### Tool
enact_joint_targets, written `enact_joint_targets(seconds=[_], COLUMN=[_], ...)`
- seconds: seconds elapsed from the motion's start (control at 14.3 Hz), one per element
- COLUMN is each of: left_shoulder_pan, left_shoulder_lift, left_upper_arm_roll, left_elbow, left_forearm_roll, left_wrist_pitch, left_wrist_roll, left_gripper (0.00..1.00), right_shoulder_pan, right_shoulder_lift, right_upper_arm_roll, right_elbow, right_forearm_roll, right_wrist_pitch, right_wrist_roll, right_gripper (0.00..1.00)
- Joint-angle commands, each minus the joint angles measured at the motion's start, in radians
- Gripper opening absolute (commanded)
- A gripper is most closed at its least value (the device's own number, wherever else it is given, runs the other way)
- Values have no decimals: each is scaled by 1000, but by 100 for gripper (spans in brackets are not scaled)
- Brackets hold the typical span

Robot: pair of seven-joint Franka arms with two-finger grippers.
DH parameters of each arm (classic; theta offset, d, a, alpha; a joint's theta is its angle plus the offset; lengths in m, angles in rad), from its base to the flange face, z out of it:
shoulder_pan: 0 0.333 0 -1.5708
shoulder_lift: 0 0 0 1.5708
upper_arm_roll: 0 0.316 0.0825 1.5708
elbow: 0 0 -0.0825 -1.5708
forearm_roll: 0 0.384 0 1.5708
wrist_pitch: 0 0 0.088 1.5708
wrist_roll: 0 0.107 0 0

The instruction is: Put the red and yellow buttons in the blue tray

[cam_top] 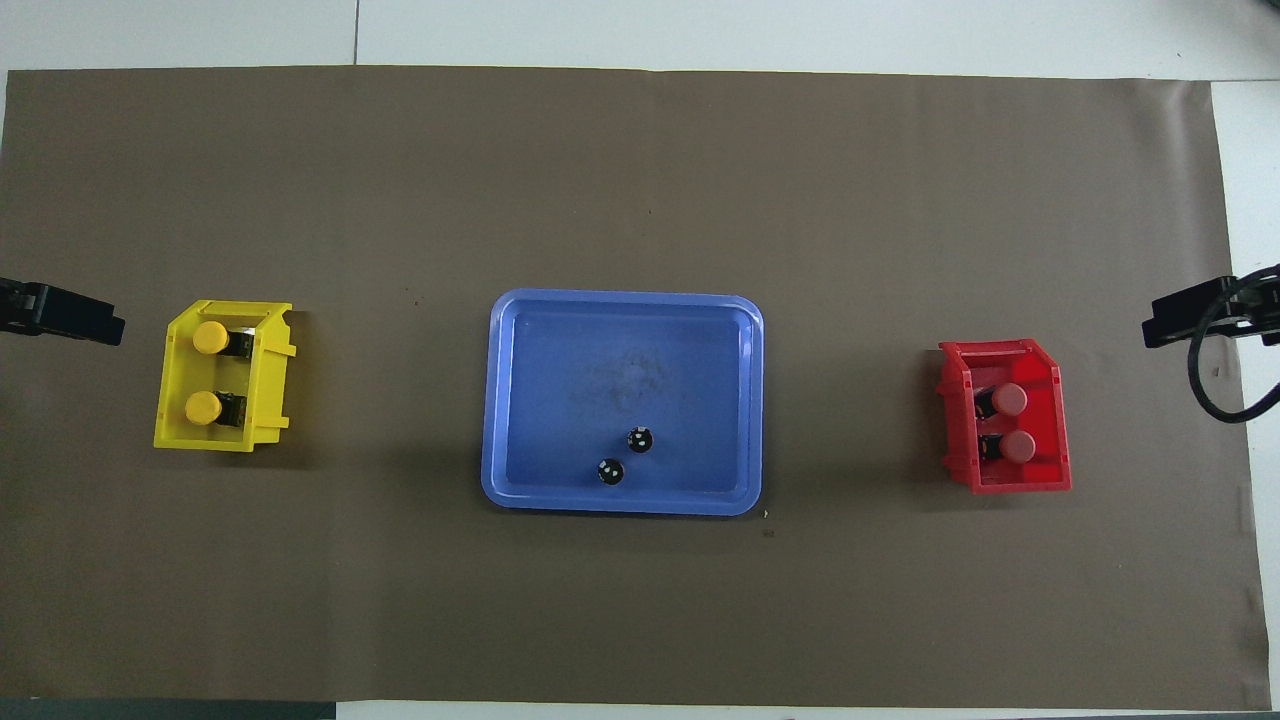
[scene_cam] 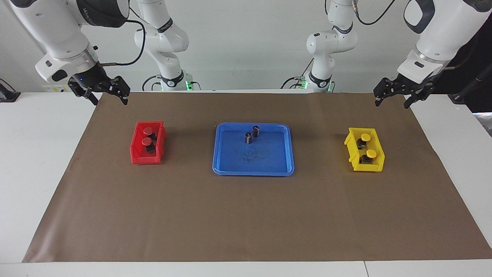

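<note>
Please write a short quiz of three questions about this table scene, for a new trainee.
1. True or false: the blue tray holds two dark cylinders.
2. How many yellow buttons sit in the yellow bin?
3. Which gripper hangs at the red bin's end of the table: A) left gripper B) right gripper?

Key: 1 true. 2 two. 3 B; the red buttons lie in that bin.
</note>
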Motion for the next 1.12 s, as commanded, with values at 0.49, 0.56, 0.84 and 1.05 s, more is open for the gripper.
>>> enact_joint_targets(seconds=[0.49, 0.56, 0.84, 1.05], left_shoulder_pan=[8, 10, 10, 10], left_shoulder_lift=[-5, -5, -5, -5], left_upper_arm_roll=[-5, -3, -3, -3], left_elbow=[-1, -1, -3, -3], left_forearm_roll=[-8, -8, -8, -8], left_wrist_pitch=[-17, -17, -17, -17], left_wrist_roll=[11, 12, 12, 12], left_gripper=[100, 100, 100, 100], right_shoulder_pan=[-7, -8, 1, 4], right_shoulder_lift=[-10, -19, -22, -22], right_upper_arm_roll=[4, 6, 6, 7], right_elbow=[-8, -19, -25, -21], right_forearm_roll=[-1, 5, 12, 18], right_wrist_pitch=[9, -4, 2, 19], right_wrist_roll=[16, 21, 18, 10], right_gripper=[100, 100, 100, 100])
